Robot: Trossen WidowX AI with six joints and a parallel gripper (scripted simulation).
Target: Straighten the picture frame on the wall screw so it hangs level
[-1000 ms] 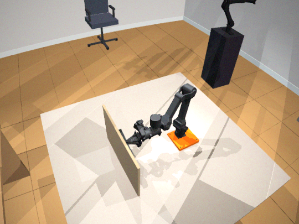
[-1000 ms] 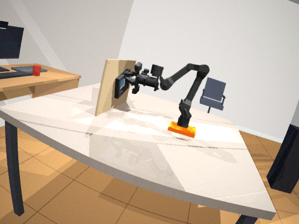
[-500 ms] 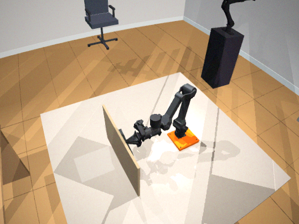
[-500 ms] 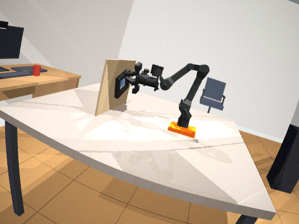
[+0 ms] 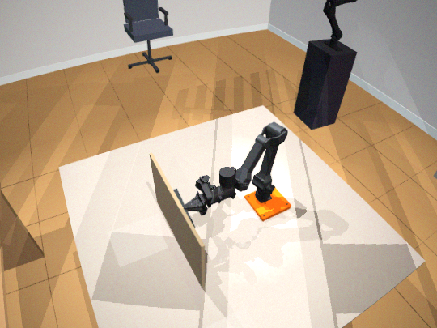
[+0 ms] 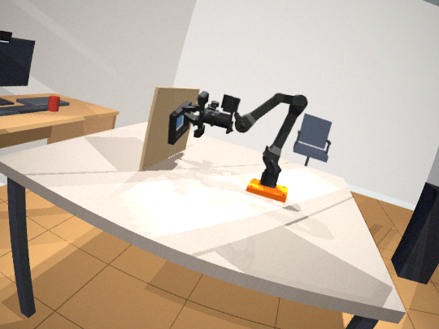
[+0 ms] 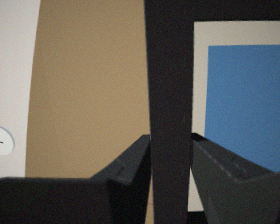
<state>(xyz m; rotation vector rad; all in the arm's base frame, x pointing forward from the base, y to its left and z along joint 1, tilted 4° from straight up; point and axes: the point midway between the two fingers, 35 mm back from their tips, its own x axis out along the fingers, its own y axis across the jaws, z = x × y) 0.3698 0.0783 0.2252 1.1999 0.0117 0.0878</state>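
Note:
The picture frame has a dark border around a white mat and a blue picture. It hangs against the tan wall board, which stands upright on the white table. My gripper is shut on one side bar of the frame, with one finger on each side of the bar. In the wrist view the bar runs nearly straight up. The screw and the notched strip are hidden behind the frame.
The arm's orange base is bolted to the white table. A black pedestal with another arm and an office chair stand on the floor. A wooden desk with a red cup is at the left.

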